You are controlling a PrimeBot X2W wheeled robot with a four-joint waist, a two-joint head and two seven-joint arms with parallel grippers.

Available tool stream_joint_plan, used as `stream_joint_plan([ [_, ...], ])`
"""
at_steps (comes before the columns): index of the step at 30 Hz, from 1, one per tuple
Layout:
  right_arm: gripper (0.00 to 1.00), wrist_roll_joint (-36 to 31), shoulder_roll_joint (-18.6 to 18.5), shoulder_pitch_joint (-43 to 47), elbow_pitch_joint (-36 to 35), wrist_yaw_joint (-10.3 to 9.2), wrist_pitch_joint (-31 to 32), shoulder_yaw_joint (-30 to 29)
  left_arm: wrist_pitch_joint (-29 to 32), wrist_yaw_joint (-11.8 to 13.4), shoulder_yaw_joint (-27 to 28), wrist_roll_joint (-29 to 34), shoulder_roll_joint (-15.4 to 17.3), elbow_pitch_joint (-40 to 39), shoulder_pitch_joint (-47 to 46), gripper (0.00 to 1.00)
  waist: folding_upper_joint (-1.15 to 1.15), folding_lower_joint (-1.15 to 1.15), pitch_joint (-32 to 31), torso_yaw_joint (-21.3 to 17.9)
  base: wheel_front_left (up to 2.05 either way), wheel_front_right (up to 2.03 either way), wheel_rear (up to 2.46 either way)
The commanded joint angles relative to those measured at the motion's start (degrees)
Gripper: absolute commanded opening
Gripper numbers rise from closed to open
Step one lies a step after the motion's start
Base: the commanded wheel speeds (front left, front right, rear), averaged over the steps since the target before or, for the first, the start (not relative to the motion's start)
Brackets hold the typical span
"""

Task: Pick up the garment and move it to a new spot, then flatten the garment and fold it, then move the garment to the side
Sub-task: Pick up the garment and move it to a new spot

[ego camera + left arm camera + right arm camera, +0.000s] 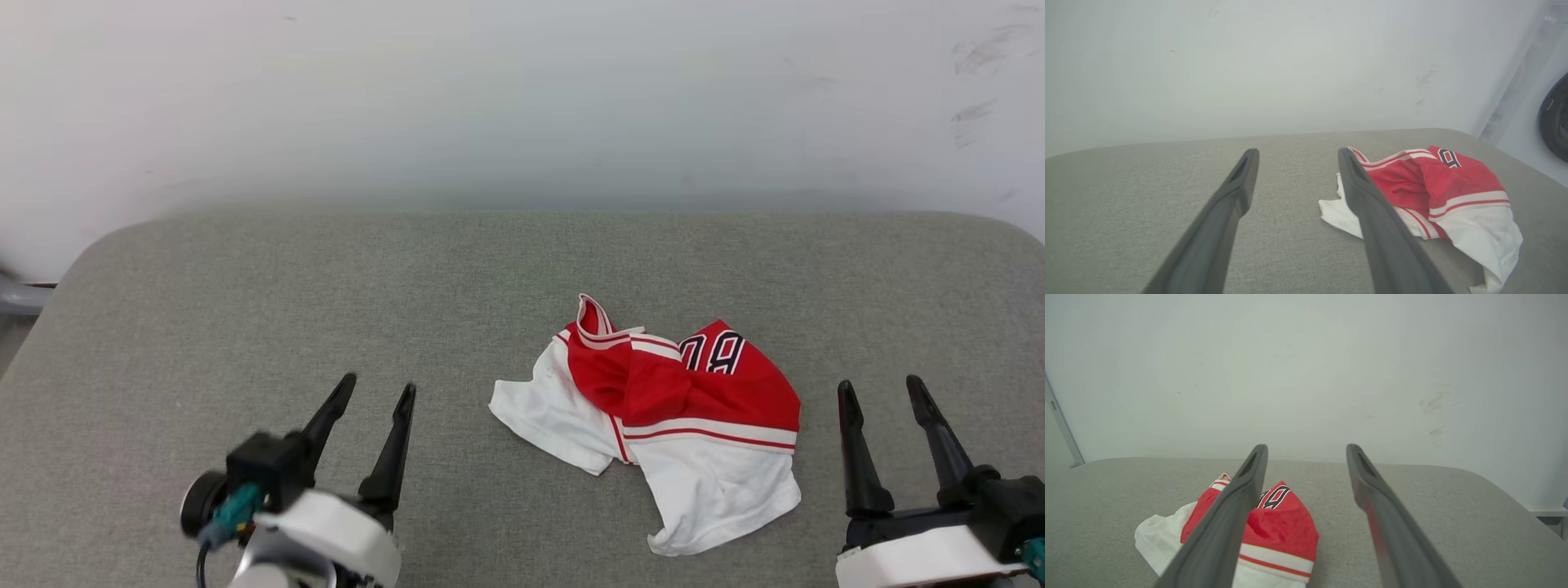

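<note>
- Head view: the red jersey shirt [661, 408] is seen crumpled on the grey fabric-covered table [245, 310], right of the middle and nearer the near edge than the far one. White sleeve cloth is spread toward the near edge, and part of a black, white-edged number is shown on the red fold toward the far side. The left pincer [378, 385] is held wide and empty near the near edge, well apart from the shirt. The right pincer [879, 385] is likewise spread wide and empty, close to the near right corner, near the shirt but not touching it. A pale wall [490, 98] is seen behind the far edge.
- Left wrist view: the left pincer [1297, 152] is shown wide, with bare table [1126, 196] between its fingers. The shirt [1453, 179] is partly covered by one finger.
- Right wrist view: the right pincer [1307, 448] is shown wide, nothing being gripped. The shirt [1286, 522] is partly hidden behind one finger on the table [1433, 506].
</note>
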Motion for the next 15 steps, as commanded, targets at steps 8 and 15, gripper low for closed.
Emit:
stream_joint_plan([
  [8, 1.00, 0.6, 0.1, 1.8, 0.7, -0.06, -0.1, 0.7, -0.1, -4.4, 13.3, 12.2, -8.4, -7.9, 14.4, 1.00, 0.00, 0.00, -0.8, -0.6, 0.00, 0.00, 0.00],
  [15, 1.00, 0.7, 0.1, 1.7, 1.2, -0.06, -0.1, 1.4, -0.1, -9.5, 19.3, 17.3, -13.5, -7.0, 16.1, 1.00, 0.00, 0.00, -0.9, -0.8, 0.00, 0.00, 0.00],
])
